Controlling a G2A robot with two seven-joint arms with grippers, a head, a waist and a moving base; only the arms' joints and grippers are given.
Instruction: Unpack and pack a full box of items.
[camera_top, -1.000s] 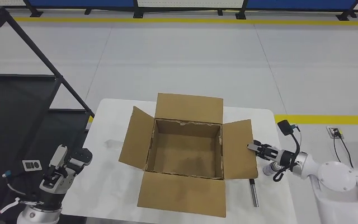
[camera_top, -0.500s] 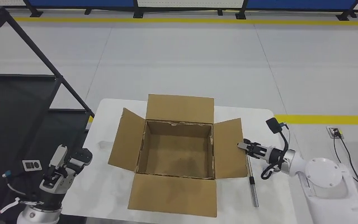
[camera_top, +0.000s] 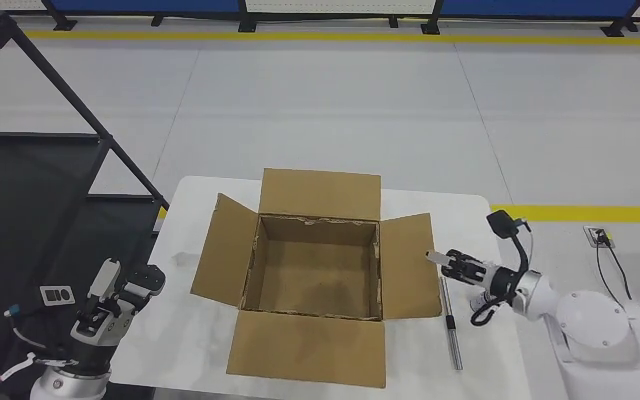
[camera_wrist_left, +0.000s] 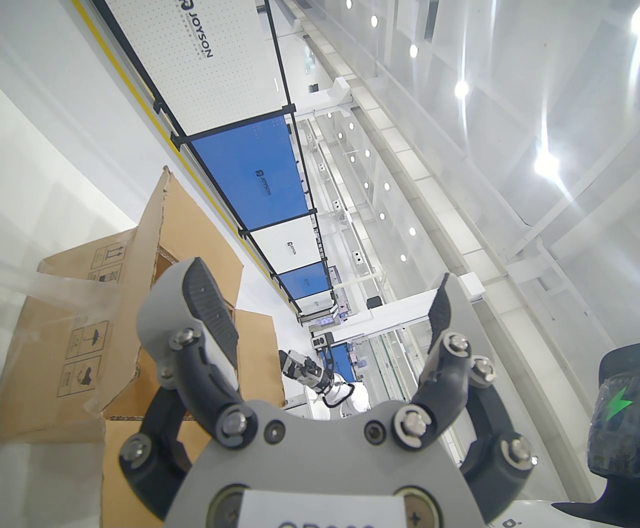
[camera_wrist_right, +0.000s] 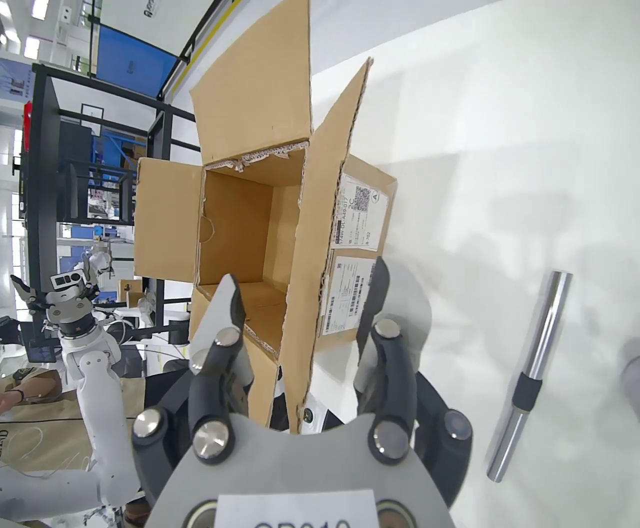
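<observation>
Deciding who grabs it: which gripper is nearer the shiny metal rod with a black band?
Right. The right gripper is beside the rod, at a flap of the brown cardboard box; the left gripper hangs past the box, at the other side of the white table.

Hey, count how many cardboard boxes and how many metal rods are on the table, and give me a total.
cardboard box: 1
metal rod: 1
Total: 2
</observation>
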